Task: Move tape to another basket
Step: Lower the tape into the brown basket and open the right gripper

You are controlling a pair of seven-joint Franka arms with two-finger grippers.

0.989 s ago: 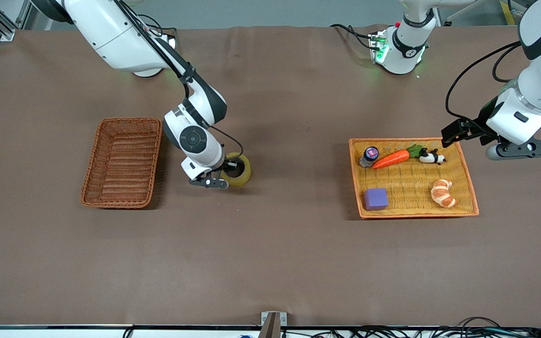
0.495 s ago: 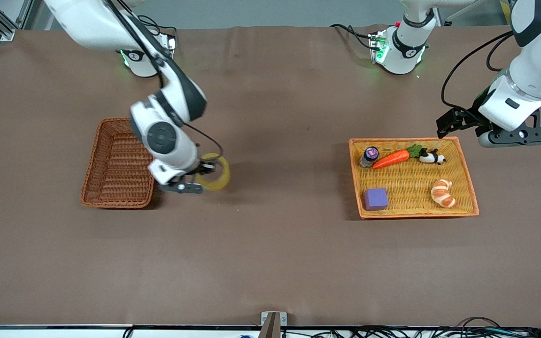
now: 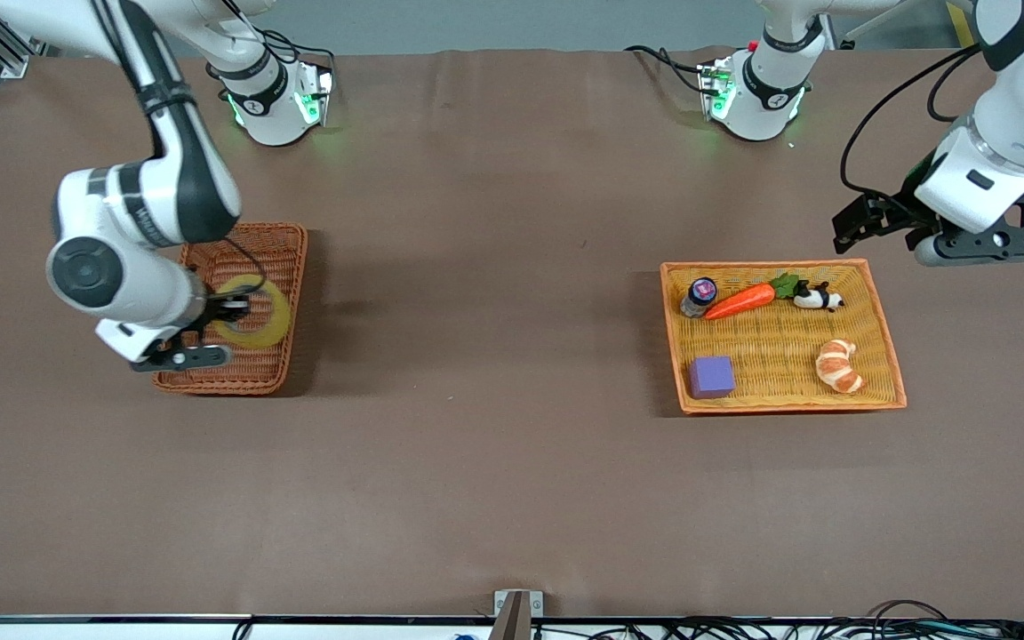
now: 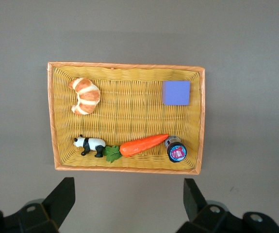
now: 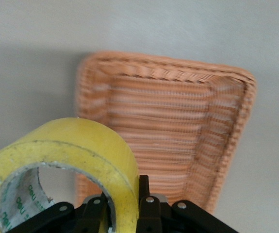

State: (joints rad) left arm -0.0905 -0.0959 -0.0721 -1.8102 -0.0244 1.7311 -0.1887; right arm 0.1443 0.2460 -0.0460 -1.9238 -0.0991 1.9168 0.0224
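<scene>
My right gripper (image 3: 232, 311) is shut on the wall of the yellowish tape roll (image 3: 256, 313) and holds it in the air over the reddish-brown wicker basket (image 3: 285, 244) at the right arm's end of the table. In the right wrist view the tape (image 5: 86, 150) sits clamped between the fingers (image 5: 146, 204), with the basket (image 5: 178, 126) below. My left gripper (image 3: 868, 222) is open and empty, hovering beside the orange-yellow tray basket (image 3: 885, 338); its fingers (image 4: 61, 199) show spread wide in the left wrist view.
The orange-yellow tray basket (image 4: 124, 92) holds a purple cube (image 3: 711, 376), a croissant (image 3: 837, 365), a carrot (image 3: 743, 300), a panda toy (image 3: 819, 297) and a small jar (image 3: 700, 294). A bracket (image 3: 516, 609) sits at the table's front edge.
My right gripper has carried the tape from the middle of the table to over the reddish-brown basket. The left arm has shifted only slightly.
</scene>
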